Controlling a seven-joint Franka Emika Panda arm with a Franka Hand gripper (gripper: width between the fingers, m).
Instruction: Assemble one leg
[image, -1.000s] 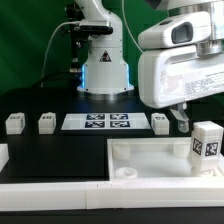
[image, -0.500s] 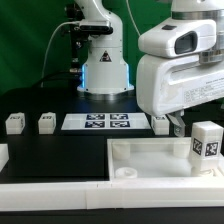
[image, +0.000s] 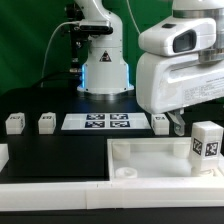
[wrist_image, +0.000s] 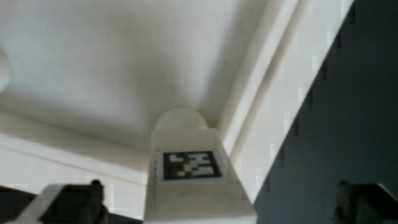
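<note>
One leg (image: 207, 140), a chunky white block with a black-and-white tag, stands upright on the right end of the big flat white top (image: 150, 160). In the wrist view this leg (wrist_image: 191, 160) shows its tag and lies in line between my two dark fingertips (wrist_image: 71, 203), which stand wide apart. My gripper (wrist_image: 217, 208) is open and holds nothing. In the exterior view the gripper (image: 178, 124) hangs just behind and to the left of that leg. Three more legs lie on the black table: two on the exterior view's left (image: 14, 124) (image: 46, 122) and one beside my fingers (image: 160, 123).
The marker board (image: 97, 122) lies flat between the loose legs. The robot base (image: 104, 75) stands behind it. A white rail (image: 60, 186) runs along the table's front edge. In the wrist view the black table (wrist_image: 338, 110) borders the white top.
The wrist housing has shifted very slightly to the exterior view's left. The legs and the top have not moved.
</note>
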